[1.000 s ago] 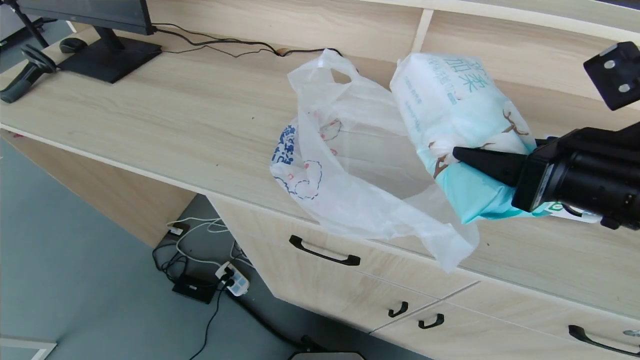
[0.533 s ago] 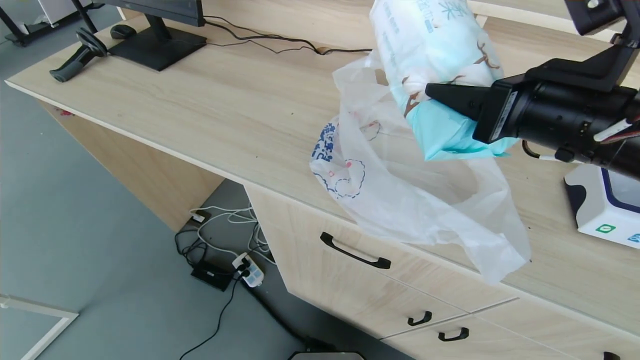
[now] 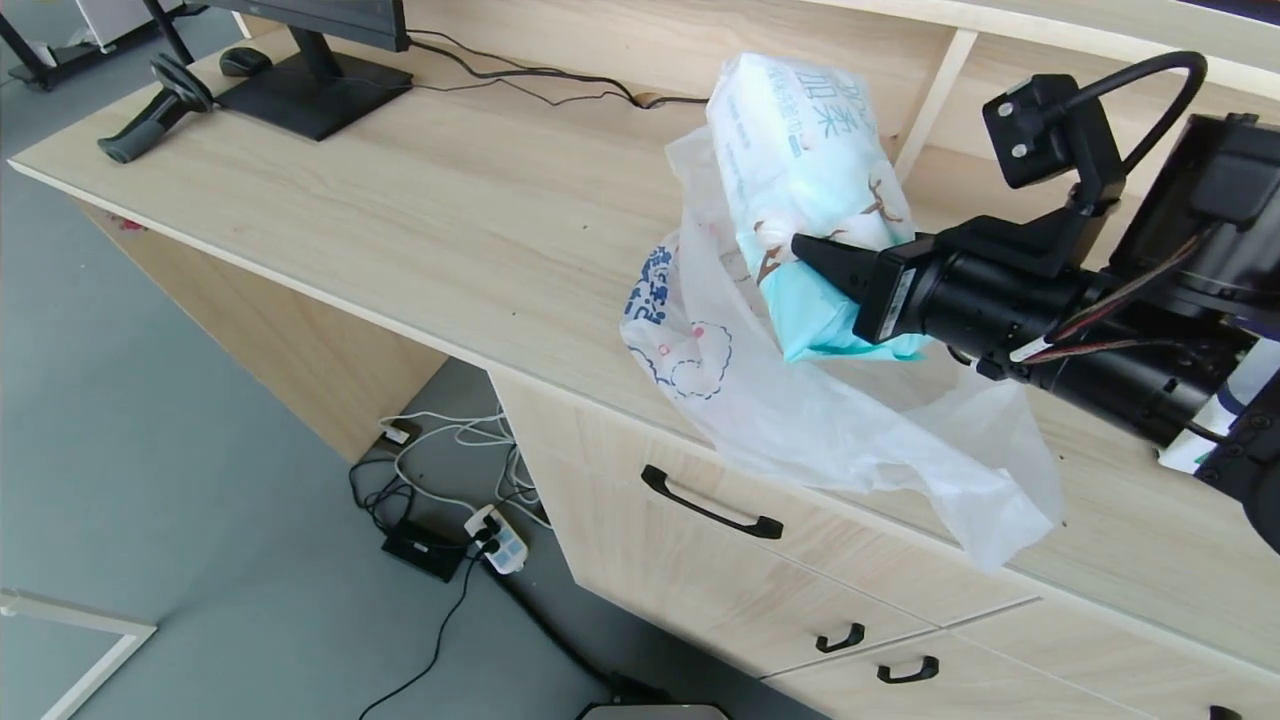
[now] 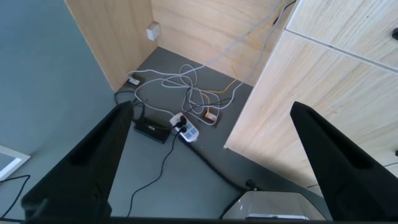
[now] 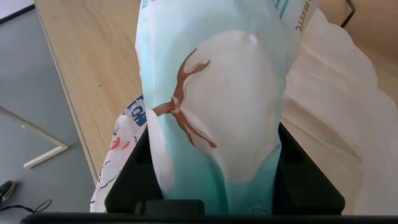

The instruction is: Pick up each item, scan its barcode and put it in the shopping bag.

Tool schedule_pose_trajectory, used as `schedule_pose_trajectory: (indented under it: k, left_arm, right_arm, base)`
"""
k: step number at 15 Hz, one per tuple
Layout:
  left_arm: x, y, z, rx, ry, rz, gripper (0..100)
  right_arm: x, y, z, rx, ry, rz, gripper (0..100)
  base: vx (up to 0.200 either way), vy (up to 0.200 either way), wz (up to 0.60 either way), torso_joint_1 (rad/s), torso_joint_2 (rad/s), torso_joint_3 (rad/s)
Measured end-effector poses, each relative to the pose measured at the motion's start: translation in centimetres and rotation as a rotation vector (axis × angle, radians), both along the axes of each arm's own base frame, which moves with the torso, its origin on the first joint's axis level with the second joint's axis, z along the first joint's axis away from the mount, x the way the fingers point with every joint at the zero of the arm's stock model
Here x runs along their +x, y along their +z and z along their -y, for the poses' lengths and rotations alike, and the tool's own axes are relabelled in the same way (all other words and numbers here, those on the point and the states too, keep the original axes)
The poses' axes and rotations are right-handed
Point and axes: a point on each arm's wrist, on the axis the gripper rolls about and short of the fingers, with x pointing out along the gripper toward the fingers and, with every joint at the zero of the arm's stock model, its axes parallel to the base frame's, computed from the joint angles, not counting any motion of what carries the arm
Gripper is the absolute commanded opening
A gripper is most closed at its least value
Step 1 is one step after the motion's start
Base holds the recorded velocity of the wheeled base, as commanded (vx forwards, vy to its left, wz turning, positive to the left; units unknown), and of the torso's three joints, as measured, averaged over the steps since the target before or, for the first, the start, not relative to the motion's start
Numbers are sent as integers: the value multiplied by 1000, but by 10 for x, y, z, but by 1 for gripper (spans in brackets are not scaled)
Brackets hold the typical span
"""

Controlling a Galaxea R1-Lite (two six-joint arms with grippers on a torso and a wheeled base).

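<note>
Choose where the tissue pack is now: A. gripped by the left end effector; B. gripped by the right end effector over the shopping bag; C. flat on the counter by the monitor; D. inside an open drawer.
B: the right end effector clamps the tissue pack over the shopping bag.

Right arm (image 3: 1100, 340): black throughout, with a cylindrical wrist housing and a narrow white label (image 3: 893, 293) at its front rim. Right gripper (image 3: 820, 262): matte black, tapering to a point. Bracket above the wrist carries a square black camera block (image 3: 1045, 130) with two silver screws (image 3: 1019, 151), fed by a thick curved black cable (image 3: 1160, 72). Red, white and black wires (image 3: 1115, 298) run along the housing. Left gripper (image 4: 211, 107): two plain black wedge-shaped fingers (image 4: 93, 168).
</note>
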Motion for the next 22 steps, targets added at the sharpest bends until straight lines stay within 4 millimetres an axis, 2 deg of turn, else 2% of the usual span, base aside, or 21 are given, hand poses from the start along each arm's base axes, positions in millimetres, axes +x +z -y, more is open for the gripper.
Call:
schedule_pose_trajectory:
  k: [3, 8, 11, 12, 14, 15, 22]
  left_arm:
    - [0, 0, 0, 2, 1, 0, 100]
    - [0, 0, 0, 63, 0, -4, 100]
    - [0, -1, 0, 62, 0, -7, 100]
    - [0, -1, 0, 61, 0, -7, 100]
    - [0, -1, 0, 60, 1, -7, 100]
    - [0, -1, 0, 59, 0, -7, 100]
    - [0, -1, 0, 25, -1, -6, 100]
  right_arm:
    - [6, -11, 7, -32, -35, -22, 0]
    - [6, -14, 15, -53, -80, 9, 0]
    - [2, -28, 17, -77, -93, -20, 0]
    - [-1, -33, 18, -84, -91, -30, 100]
    - [-4, -43, 20, -100, -89, -61, 100]
    - [-5, -42, 20, -98, -86, -54, 100]
    - [-17, -16, 8, -5, 36, 151, 100]
  base:
    - [0, 0, 0, 0, 0, 0]
    - [0, 0, 0, 0, 0, 0]
    - [0, 0, 0, 0, 0, 0]
    - [0, 0, 0, 0, 0, 0]
    - [0, 0, 0, 0, 0, 0]
    - [0, 0, 0, 0, 0, 0]
    - [0, 0, 0, 0, 0, 0]
